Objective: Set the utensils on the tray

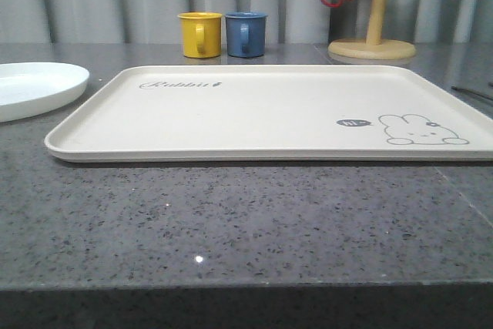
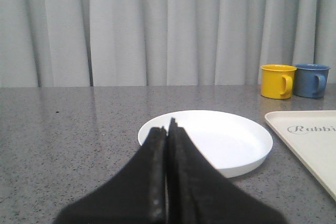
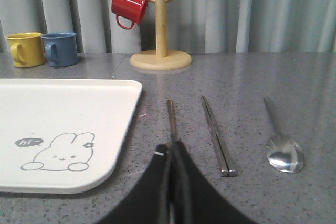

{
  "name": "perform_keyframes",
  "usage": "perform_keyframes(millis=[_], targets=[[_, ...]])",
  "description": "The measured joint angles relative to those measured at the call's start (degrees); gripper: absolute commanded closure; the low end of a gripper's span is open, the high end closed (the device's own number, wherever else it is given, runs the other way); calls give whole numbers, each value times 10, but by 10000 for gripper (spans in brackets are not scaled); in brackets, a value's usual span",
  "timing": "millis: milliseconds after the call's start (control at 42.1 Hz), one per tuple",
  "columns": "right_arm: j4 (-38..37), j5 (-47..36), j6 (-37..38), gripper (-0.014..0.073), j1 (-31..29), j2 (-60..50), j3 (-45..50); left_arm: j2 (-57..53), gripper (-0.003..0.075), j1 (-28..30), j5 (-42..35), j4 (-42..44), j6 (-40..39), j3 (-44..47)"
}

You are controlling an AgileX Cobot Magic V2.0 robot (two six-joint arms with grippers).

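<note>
The right gripper [image 3: 172, 153] is sitting nearest the lens, its jaws pressed together over the near end of the fork [image 3: 171, 119], which is lying on the desk [image 3: 252, 77]; whether they are pinching it, I cannot tell. Beside those jaws the chopsticks [image 3: 216, 136] and spoon [image 3: 282, 148] are lying on one side, the tray [image 3: 63, 124] on the other. The left gripper [image 2: 168, 129] is holding its jaws shut on nothing, with the plate [image 2: 220, 142] lying just ahead of them.

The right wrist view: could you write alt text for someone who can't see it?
A shut black gripper points over a fork handle, with chopsticks and a spoon beside it on a grey counter. Nearby: a cream rabbit tray, yellow mug, blue mug, and a red mug hanging on a wooden stand.
</note>
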Motion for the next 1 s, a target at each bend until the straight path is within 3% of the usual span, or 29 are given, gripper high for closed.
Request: perform_keyframes(millis=[712, 997], targets=[[0, 0, 0, 710, 0, 0, 0, 0, 741, 0, 0, 0, 0, 0], [1, -3, 0, 710, 0, 0, -11, 0, 741, 0, -59, -1, 0, -3]])
